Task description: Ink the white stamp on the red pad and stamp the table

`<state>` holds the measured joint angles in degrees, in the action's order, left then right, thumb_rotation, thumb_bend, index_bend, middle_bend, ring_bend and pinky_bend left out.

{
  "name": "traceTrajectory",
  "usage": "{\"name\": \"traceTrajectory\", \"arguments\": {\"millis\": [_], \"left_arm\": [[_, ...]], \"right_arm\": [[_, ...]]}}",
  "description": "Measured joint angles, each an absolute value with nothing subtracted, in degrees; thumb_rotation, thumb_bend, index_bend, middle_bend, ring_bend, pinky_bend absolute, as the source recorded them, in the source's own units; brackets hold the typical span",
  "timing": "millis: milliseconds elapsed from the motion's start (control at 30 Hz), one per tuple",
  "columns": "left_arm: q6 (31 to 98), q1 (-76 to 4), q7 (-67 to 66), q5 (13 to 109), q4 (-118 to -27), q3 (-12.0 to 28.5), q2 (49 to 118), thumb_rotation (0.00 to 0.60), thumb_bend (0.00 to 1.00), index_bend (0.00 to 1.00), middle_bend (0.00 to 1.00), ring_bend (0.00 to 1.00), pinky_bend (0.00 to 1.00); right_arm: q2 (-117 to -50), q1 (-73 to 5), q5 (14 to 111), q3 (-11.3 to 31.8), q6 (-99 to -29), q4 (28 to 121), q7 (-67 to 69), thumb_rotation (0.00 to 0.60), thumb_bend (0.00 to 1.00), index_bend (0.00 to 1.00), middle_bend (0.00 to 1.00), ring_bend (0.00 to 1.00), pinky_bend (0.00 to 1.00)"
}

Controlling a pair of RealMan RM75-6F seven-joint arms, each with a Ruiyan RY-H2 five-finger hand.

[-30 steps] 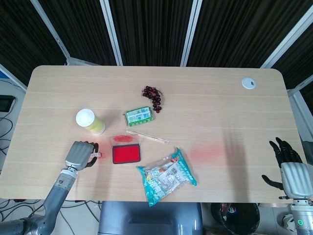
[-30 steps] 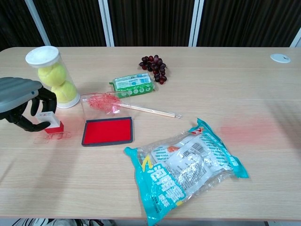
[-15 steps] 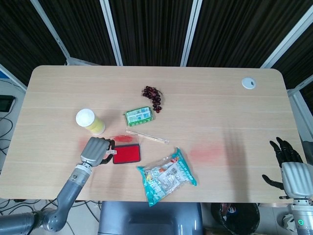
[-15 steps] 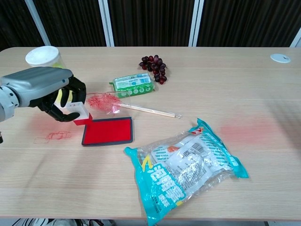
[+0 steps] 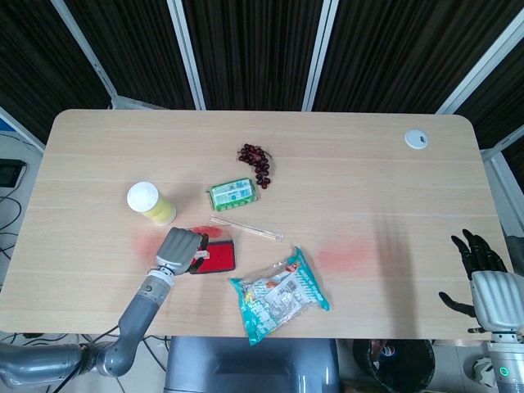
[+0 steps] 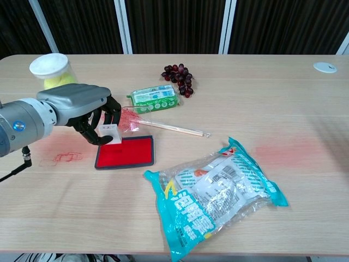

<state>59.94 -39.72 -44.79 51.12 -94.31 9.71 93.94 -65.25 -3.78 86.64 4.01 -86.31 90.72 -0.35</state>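
Two grey-and-black robot hands
Left hand [image 6: 82, 106] is showing a ribbed silver back, black fingers [image 6: 112, 109]; right hand [image 5: 489, 286] likewise.

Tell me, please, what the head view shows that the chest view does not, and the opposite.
Only the head view shows the right robot hand, open over the table's near right corner. Only the chest view shows the red lines stamped on the table. Both show the left robot hand holding the white stamp at the red pad, plus the grapes and snack bag.
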Motion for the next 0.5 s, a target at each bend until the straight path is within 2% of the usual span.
{"name": "traceTrajectory", "arguments": {"millis": [500], "left_arm": [[59.60, -42.08, -46.85, 46.48, -90.65, 8.14, 96.83, 0.600, 0.47, 0.70, 0.68, 0.53, 0.61]], "right_arm": [[-65.19, -3.83, 86.66, 4.04, -86.28, 90.71, -0.32, 0.600, 0.17, 0.13, 0.00, 0.00, 0.19]]}}
